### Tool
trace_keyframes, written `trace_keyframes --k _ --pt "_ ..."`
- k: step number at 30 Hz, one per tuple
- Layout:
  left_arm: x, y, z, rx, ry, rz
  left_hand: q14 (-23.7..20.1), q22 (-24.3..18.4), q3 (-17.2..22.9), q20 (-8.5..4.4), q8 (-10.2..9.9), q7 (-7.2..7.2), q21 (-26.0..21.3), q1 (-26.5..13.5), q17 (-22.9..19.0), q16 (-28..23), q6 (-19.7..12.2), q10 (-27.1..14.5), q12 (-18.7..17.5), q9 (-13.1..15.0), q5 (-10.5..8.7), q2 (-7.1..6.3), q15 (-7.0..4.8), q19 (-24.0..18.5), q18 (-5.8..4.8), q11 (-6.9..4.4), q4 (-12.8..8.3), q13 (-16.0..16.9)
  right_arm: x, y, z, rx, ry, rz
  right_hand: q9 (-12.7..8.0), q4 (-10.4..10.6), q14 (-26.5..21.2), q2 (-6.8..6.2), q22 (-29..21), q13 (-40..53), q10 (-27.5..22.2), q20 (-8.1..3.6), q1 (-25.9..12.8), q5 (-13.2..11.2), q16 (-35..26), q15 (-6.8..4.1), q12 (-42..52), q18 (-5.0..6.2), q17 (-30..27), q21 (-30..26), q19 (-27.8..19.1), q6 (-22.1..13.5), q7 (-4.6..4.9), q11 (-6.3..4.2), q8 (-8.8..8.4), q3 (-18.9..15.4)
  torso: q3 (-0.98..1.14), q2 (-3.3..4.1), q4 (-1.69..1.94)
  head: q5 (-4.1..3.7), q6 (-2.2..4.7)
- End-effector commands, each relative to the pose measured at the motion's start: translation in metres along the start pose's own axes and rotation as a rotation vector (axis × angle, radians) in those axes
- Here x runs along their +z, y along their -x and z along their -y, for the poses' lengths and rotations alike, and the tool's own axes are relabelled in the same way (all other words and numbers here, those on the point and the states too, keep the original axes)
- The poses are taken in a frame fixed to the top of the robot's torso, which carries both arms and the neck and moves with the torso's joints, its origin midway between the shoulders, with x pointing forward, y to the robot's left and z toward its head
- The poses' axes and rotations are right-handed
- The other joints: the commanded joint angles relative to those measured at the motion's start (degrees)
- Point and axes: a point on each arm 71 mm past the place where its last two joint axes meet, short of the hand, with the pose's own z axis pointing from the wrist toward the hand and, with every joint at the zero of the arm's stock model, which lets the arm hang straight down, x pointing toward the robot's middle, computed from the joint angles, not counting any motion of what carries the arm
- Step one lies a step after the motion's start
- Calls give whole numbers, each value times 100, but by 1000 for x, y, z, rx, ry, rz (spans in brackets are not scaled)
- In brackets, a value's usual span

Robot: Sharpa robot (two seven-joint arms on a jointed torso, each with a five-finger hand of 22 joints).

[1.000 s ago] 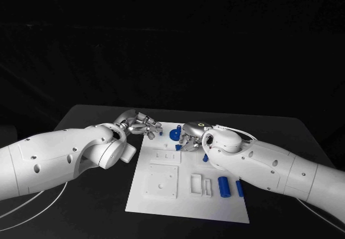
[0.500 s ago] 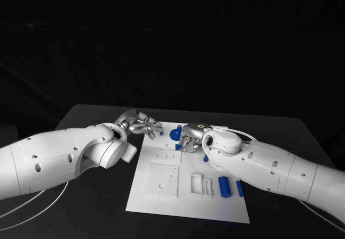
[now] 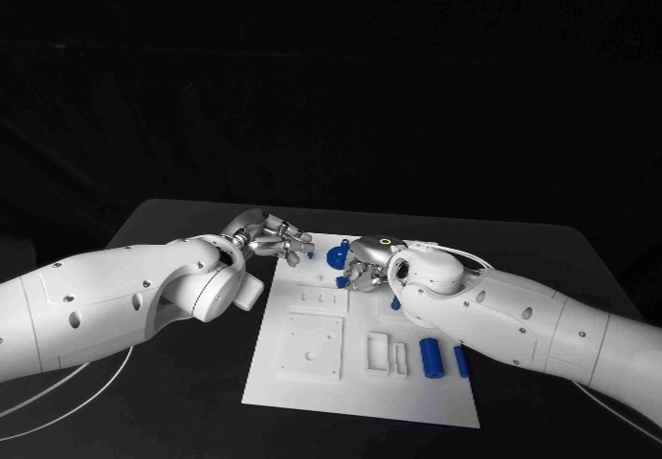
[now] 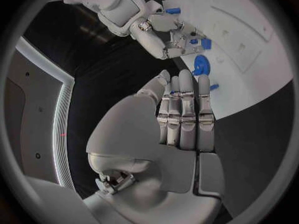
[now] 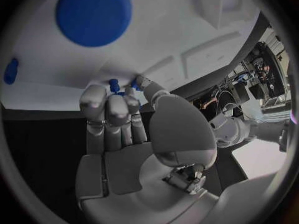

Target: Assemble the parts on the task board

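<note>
While pinching: right robot hand [image 5: 121,112] grips a small blue part [image 5: 114,86] at its fingertips, low over the task board [image 3: 362,387], seemingly to seat it.
Left robot hand [image 3: 272,239]: released, fingers straight, idle by the board's far-left corner.
Blue disc [image 3: 337,256]: standing beside the right robot hand.

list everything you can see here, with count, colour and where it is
table: one, black, under everything.
task board: one, white, middle of the table, with white raised blocks and slots on it.
round part: one, blue, at the far end of the board between the hands.
small part: one, blue, at the right hand's fingertips.
cylinder parts: two, blue, lying side by side on the board's near right area.
cables: pale, on the table's near left.
left robot hand: one, silver, by the board's far left corner, holding nothing.
right robot hand: one, silver, over the board's far part, pinching the small part.
</note>
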Motion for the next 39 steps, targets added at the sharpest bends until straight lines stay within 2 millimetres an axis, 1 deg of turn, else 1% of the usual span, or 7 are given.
trace_keyframes --k 1,3,9,21,26,30,39 --pt "0 -2 2 -9 -11 -10 48 -9 6 31 -2 11 2 -4 10 -33 -57 -43 -22 -5 17 60 9 -12 107 7 0 -1 0 -8 -1 -8 12 -45 2 -10 5 -7 576 -7 -3 -39 -81 63 -9 -13 -43 -7 5 15 54 -54 -4 -18 -23 -45 -8 1 -7 6 -6" --pt "0 -2 2 -10 -11 -11 48 -9 6 31 -2 11 2 -4 10 -33 -57 -43 -22 -5 17 60 9 -12 107 7 0 -1 0 -8 -1 -9 13 -47 2 -8 3 -31 576 -12 -6 -41 -104 199 -11 -16 -52 -6 6 15 53 -103 -1 -20 -23 -106 -8 5 -5 5 -10" --pt "1 -3 3 -11 -13 -12 47 -16 7 33 2 16 2 0 17 -43 -78 -49 -22 -3 17 58 11 -15 108 10 4 -1 0 -10 -1 -17 16 -51 2 -18 2 -12 576 -12 -8 -46 -96 290 -15 -23 -61 -9 9 12 51 -119 -6 -31 -23 -195 -8 0 0 2 -18" --pt "1 -3 3 -12 -14 -17 51 -29 8 35 3 21 1 -1 29 -52 -102 -53 -22 -3 9 55 12 -17 108 12 12 -1 0 -10 -2 -24 31 -58 1 -32 -1 8 573 -13 -9 -54 -78 280 -25 -35 -69 -15 5 -1 46 -135 -24 -56 -24 -223 -11 -7 -7 36 -39" --pt "1 -3 3 -12 -14 -18 51 -29 8 35 3 21 1 -1 29 -52 -102 -53 -22 -3 9 55 12 -17 108 12 12 -1 0 -11 -2 -26 41 -71 4 -77 -4 24 573 -17 -15 -101 -75 276 -37 -92 -87 -45 1 -7 39 -219 -92 -137 -19 -184 -13 -4 -3 46 -29" --pt "1 -4 3 -12 -14 -19 51 -29 8 35 3 21 1 -1 29 -52 -102 -53 -22 -3 9 55 12 -17 108 12 12 -1 1 -12 -3 -27 48 -77 3 -119 -6 18 573 -11 -10 -144 -72 274 -44 -136 -94 -73 3 -1 38 -357 -195 -200 -22 -192 -13 -6 -4 52 -33" --pt "2 -4 3 -12 -14 -20 57 -30 12 33 4 23 4 9 40 -54 -107 -51 -21 -2 11 59 10 -14 109 11 12 0 1 -11 -4 -26 61 -80 3 -172 -5 24 573 -17 -10 -181 -56 248 -49 -167 -117 -98 9 -3 37 -469 -275 -238 -22 -234 -13 -5 -7 64 -33"
